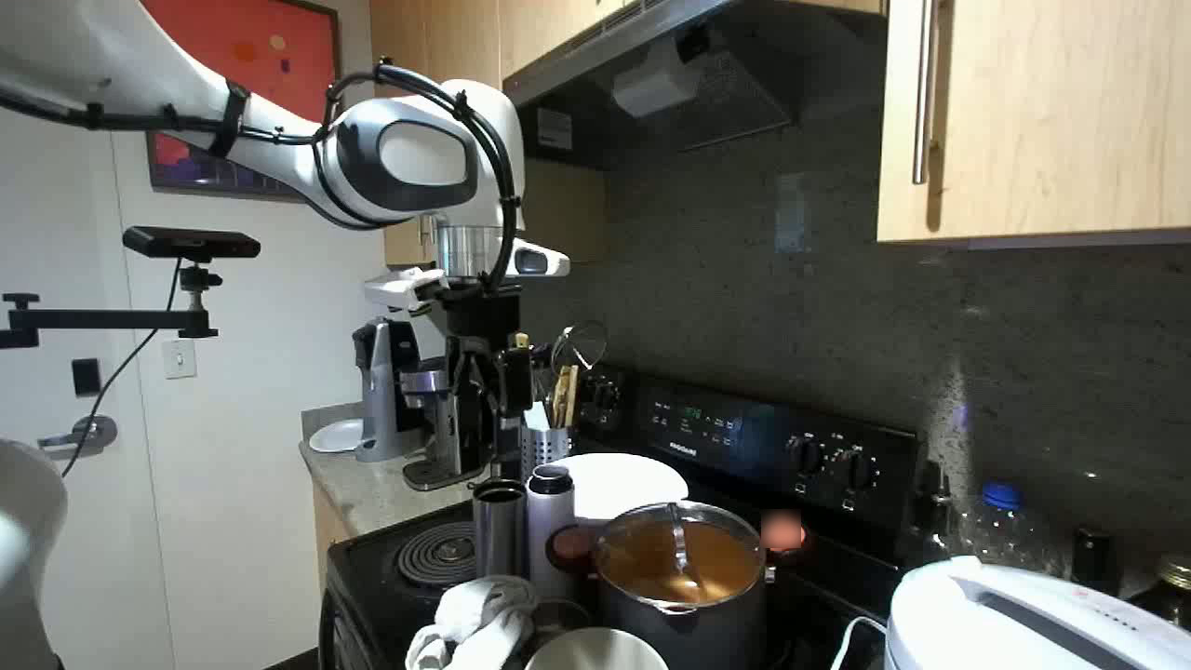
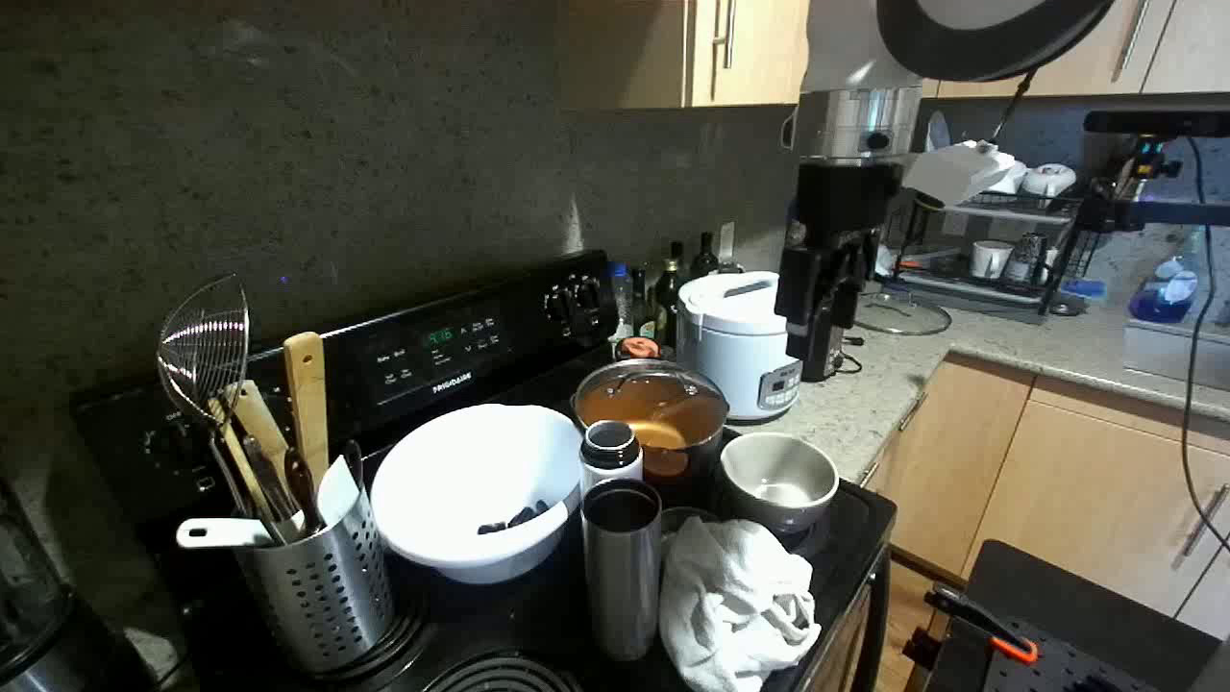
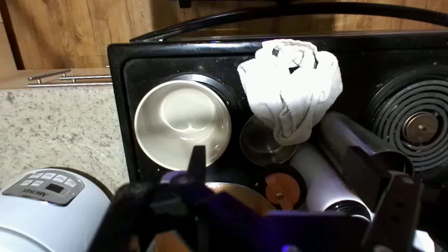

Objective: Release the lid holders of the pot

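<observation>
The pot [image 1: 689,637] is a dark-sided round pot on the stove with a steel-rimmed glass lid [image 2: 653,399] that looks brownish. Round orange-red lid holders with dark edges sit at its two sides, one [image 1: 569,544] near the white bottle and one [image 1: 783,532] toward the stove panel. In the wrist view, one holder [image 3: 282,190] shows between the fingers, lower down; part of the lid [image 3: 246,197] is hidden by the gripper. My gripper [image 3: 278,154] is open and empty, its fingers wide apart. It hangs in the air, apart from the pot, in both exterior views [image 1: 493,395] [image 2: 817,332].
Close around the pot stand a white bottle [image 1: 551,521], a steel tumbler [image 2: 623,577], a large white bowl [image 2: 471,481], a cream bowl [image 3: 182,122] and a white cloth [image 3: 294,87]. A white rice cooker [image 2: 735,346] stands beside it. A utensil holder [image 2: 317,577] is farther along.
</observation>
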{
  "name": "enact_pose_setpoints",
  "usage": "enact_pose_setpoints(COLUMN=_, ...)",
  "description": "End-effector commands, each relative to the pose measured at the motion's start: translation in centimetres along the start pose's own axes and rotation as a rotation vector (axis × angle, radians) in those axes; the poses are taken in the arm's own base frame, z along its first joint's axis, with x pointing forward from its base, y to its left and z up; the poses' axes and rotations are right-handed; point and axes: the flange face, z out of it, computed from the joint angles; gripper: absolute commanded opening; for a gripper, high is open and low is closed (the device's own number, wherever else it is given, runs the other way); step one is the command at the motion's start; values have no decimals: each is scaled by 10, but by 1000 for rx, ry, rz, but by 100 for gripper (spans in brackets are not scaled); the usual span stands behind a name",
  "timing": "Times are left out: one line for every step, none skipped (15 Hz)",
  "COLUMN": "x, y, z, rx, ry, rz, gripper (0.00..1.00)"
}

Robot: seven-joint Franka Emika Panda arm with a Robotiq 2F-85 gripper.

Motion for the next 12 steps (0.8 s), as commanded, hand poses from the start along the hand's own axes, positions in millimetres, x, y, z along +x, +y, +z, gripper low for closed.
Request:
enact_pose_setpoints(x=0, y=0, z=-1, rx=0, ry=-1, rz=0, gripper=100)
enact_pose_setpoints(x=0, y=0, z=-1, rx=0, ry=-1, rz=0, gripper=100)
enact_pose_setpoints(x=0, y=0, z=-1, rx=0, ry=-1, rz=0, gripper=100)
enact_pose_setpoints(x=0, y=0, z=-1, rx=0, ry=-1, rz=0, gripper=100)
enact_pose_setpoints(x=0, y=0, z=-1, rx=0, ry=-1, rz=0, gripper=100)
enact_pose_setpoints(x=0, y=0, z=-1, rx=0, ry=-1, rz=0, gripper=100)
enact_pose_setpoints(x=0, y=0, z=-1, rx=0, ry=-1, rz=0, gripper=100)
enact_pose_setpoints(x=0, y=0, z=-1, rx=0, ry=-1, rz=0, gripper=100)
enact_pose_setpoints(x=0, y=0, z=-1, rx=0, ry=-1, rz=0, gripper=100)
enact_pose_setpoints(x=0, y=0, z=-1, rx=0, ry=-1, rz=0, gripper=100)
enact_pose_setpoints(x=0, y=0, z=-1, rx=0, ry=-1, rz=0, gripper=100)
enact_pose_setpoints(x=5, y=0, z=4, rx=15, ry=-2, rz=21, gripper=100)
